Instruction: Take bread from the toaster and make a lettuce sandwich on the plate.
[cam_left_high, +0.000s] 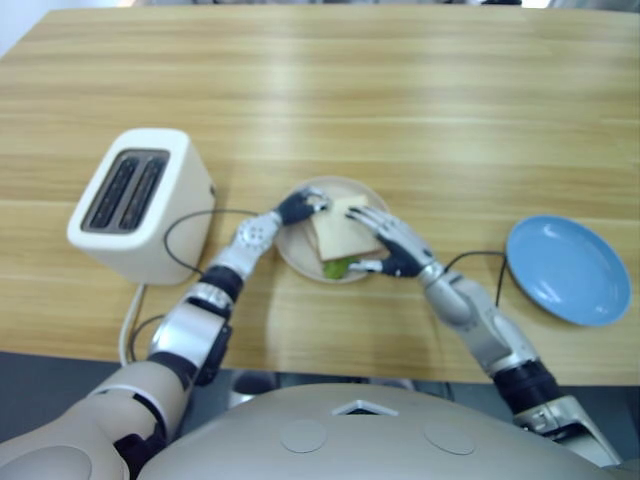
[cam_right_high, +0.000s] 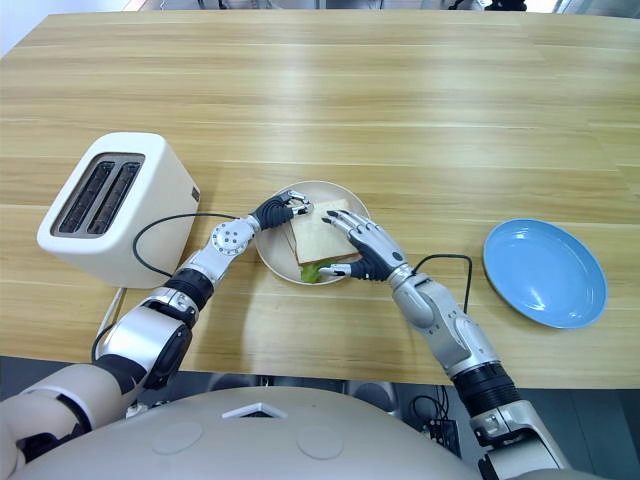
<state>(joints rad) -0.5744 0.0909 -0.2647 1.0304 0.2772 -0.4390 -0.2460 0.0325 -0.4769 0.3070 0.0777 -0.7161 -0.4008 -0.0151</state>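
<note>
At the near middle of the wooden table, the cream plate carries the bread, a pale square slice lying flat with green lettuce peeking from under its near edge; the sandwich looks close to done, and I judge the step in hand to be squaring and seating this top slice. The left hand sits at the plate's left rim, fingers curled and pinched on the bread's far-left corner; the right hand lies over the slice's right side, fingers spread flat on it, thumb down near the lettuce. To do this well, the pinching hand should steady the corner while the flat hand presses lightly and evenly, since a sideways drag could slide the lettuce out over the near rim. The white toaster stands to the left, well apart from the plate, its slots looking empty, and a black cable beside it loops toward the left forearm, something to lift clear of when that arm draws back. A blue plate lies well to the right, near the table's front edge; the cream plate is fairly near that edge too, so the broad stretch of wood beyond it offers the most room.
</note>
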